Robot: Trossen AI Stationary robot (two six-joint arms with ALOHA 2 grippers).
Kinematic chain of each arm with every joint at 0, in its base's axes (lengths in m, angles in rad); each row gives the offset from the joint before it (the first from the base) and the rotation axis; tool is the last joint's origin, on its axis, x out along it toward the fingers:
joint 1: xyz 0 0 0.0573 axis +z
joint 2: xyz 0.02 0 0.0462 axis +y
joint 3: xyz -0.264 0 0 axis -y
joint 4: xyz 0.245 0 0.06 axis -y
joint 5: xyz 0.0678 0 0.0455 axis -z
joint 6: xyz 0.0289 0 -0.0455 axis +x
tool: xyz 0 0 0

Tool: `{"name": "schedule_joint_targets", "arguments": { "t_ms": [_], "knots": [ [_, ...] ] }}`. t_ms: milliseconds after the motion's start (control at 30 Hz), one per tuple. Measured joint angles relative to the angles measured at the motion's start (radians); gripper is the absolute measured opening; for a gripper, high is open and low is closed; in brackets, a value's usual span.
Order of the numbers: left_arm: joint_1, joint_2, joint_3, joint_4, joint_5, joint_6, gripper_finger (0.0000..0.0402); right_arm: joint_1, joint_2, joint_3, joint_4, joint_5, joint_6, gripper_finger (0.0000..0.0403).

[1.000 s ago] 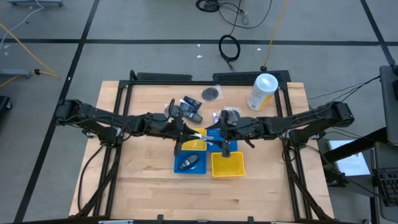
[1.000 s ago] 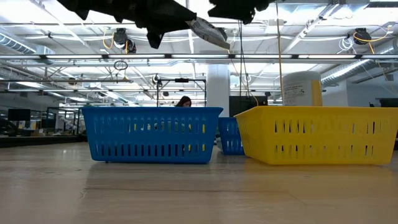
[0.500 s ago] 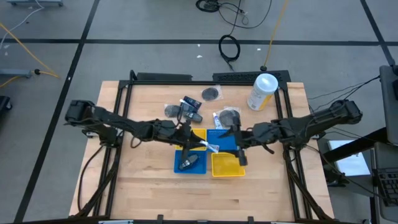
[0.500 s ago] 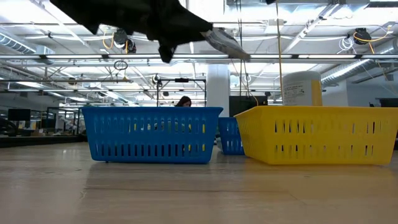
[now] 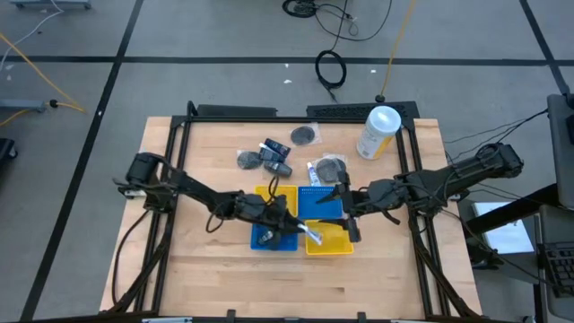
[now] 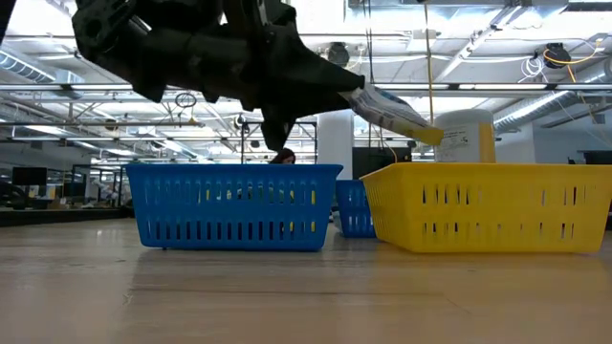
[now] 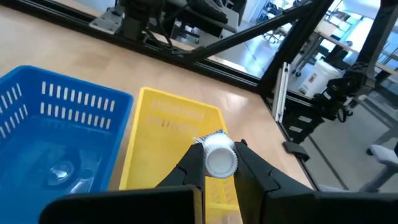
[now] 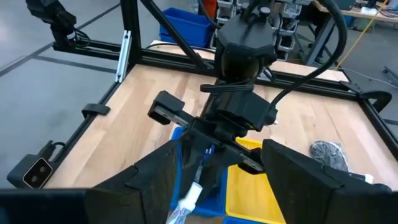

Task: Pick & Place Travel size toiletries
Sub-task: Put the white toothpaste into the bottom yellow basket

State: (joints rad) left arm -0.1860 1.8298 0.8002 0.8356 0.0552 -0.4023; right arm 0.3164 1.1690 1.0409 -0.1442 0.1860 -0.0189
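Note:
My left gripper (image 5: 299,231) is shut on a thin white tube (image 5: 312,236) above the seam between the near blue tray (image 5: 260,240) and the near yellow tray (image 5: 330,240). In the low view the tube (image 6: 392,113) slants down over the yellow tray's rim (image 6: 478,172). My right gripper (image 5: 346,221) hangs open above the yellow tray's far right corner and touches nothing. More toiletries lie flat on the table's far half: dark bottles (image 5: 276,154), grey round packets (image 5: 305,135) and a white tube (image 5: 314,168). A dark bottle (image 5: 270,237) lies in the near blue tray. My left gripper pinches the white tube between its two fingers (image 7: 194,163) near the tube's cap end (image 7: 219,160). The fingers lie along the tube, slanting down toward the table's right. The tube is lifted clear, and its free end (image 6: 424,134) points down beyond the fingertips, above the yellow tray.
A second yellow tray (image 5: 269,199) and a second blue tray (image 5: 319,203) stand right behind the near pair. A tall white-and-cream canister (image 5: 378,132) stands at the far right. The two grippers are close together over the trays. Bare wood lies along the near edge (image 5: 287,283).
My left gripper has carried the tube toward the table's near edge and to the right, from above the far trays to above the near pair, and has come down. My right gripper has moved toward the near edge and then stayed.

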Motion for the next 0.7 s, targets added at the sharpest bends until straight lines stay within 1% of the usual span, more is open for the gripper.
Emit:
{"name": "schedule_joint_targets", "arguments": {
  "t_ms": [200, 267, 400, 567, 700],
  "knots": [
    [-0.022, 0.013, 0.059, -0.013, 0.01, 0.021, 0.0036, 0.0, 0.0, 0.0, -0.013, 0.001, 0.023, 0.0223],
    [-0.037, 0.02, 0.096, -0.071, -0.002, 0.048, 0.0036, 0.0, 0.0, 0.0, -0.01, 0.001, 0.027, 0.0224],
    [-0.051, 0.054, 0.17, -0.211, -0.06, 0.068, 0.0036, 0.0, 0.0, 0.0, 0.001, 0.001, 0.027, 0.0223],
    [-0.049, 0.12, 0.252, -0.214, -0.056, 0.076, 0.0036, 0.0, 0.0, 0.0, 0.004, 0.001, 0.028, 0.0222],
    [-0.041, 0.135, 0.287, -0.299, -0.04, 0.074, 0.0051, 0.0, 0.0, 0.0, 0.001, 0.001, 0.034, 0.0222]
  ]
}}
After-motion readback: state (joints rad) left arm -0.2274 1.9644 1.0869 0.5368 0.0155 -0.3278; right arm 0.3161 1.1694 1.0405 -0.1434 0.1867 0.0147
